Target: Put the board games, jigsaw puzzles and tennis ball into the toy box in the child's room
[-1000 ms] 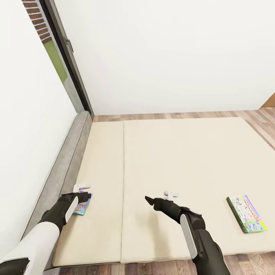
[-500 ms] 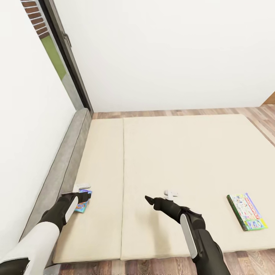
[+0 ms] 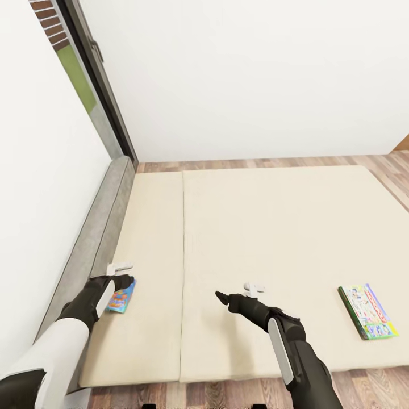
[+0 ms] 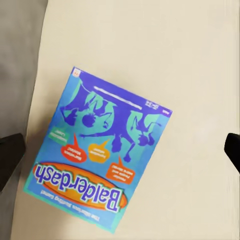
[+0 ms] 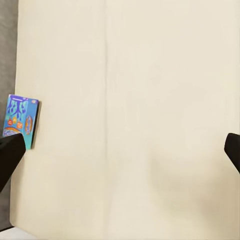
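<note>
**A:** What was hard to make out, starting closest in?

**B:** From the head camera, the left gripper (image 3: 120,272) hung over the blue Balderdash board game (image 3: 122,296) and covered its far corner, and the title could not be read there. The left wrist camera gave it plainly: a flat, glossy printed box (image 4: 105,167) with dark cartoon figures and an orange title band, lying flat on the mattress beside the grey headboard (image 4: 17,60). The two dark fingertips (image 4: 10,157) stood wide apart at the picture's edges, clear of the box and holding nothing.

**A:** And the right gripper?

**B:** The right gripper (image 3: 238,292) hovered over bare mattress near the middle seam. In its own camera the fingertips (image 5: 9,155) were cut off at the borders, spread wide and empty. That view also caught the blue box (image 5: 21,120) small and at an angle, its art blurred.

**A:** What of the other game?

**B:** The second board game (image 3: 368,311), a flat box with a dark green edge and a pale, busy printed lid, lay well apart near the bed's right side; its lettering was too small to read.

**A:** The bed itself?

**B:** The bed (image 3: 272,221) had a smooth, matte beige mattress in two panels. Beyond it lay wood-plank floor (image 3: 255,163), then a plain white wall (image 3: 255,79).
</note>
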Tool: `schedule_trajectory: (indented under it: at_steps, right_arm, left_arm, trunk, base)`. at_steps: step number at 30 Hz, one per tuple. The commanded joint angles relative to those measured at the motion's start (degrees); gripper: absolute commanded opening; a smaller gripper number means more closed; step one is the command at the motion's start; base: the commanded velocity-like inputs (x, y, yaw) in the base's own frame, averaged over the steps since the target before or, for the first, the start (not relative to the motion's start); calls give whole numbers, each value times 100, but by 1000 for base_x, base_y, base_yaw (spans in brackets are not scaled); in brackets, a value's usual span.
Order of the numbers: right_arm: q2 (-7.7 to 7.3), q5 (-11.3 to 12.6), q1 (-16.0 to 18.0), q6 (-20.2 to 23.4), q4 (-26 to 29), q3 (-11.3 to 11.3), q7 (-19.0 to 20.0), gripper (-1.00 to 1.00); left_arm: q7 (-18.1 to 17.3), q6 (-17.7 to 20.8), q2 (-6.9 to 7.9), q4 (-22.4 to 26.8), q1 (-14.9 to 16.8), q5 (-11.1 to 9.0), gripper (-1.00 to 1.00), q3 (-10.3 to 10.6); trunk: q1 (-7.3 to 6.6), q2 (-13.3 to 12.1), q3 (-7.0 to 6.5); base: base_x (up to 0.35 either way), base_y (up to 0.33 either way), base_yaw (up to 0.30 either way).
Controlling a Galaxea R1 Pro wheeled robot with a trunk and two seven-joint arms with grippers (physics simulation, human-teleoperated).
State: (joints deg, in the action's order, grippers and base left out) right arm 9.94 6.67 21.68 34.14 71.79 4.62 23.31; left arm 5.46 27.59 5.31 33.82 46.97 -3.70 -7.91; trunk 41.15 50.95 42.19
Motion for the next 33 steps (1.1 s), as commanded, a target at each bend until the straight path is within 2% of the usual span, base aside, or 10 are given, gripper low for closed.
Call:
schedule_trajectory:
  at_steps: [1, 4, 9, 13, 29, 33]
  right_arm:
    - [6, 48, 3, 49, 7, 12, 6, 100]
    - [6, 41, 3, 49, 17, -95, 6, 100]
    - [6, 30, 3, 36, 26, -627, -18, 100]
    - [6, 28, 3, 32, 28, -810, -22, 100]
    - [6, 35, 3, 37, 65, -902, -12, 100]
    - [6, 36, 3, 49, 168, -912, -11, 100]
  left_arm:
    - [29, 32, 8, 10, 72, -38, 100, -10]
    - [36, 25, 22, 7, 156, -38, 100, -20]
    - [41, -8, 46, 10, 288, -37, 100, -25]
    - [41, -25, 55, 11, 437, -35, 100, -26]
    - [43, -270, 49, 0, 497, -42, 100, -38]
    - [43, -335, 49, -10, 497, -41, 100, -174]
  trunk:
    - [1, 4, 14]
    - [1, 4, 42]
    - [1, 4, 90]
    - [1, 4, 127]
    - [1, 4, 278]
    - [1, 4, 315]
  base:
    - [0, 0, 0]
    - [0, 0, 0]
    - [0, 0, 0]
    - [0, 0, 0]
    - [0, 0, 0]
    - [0, 0, 0]
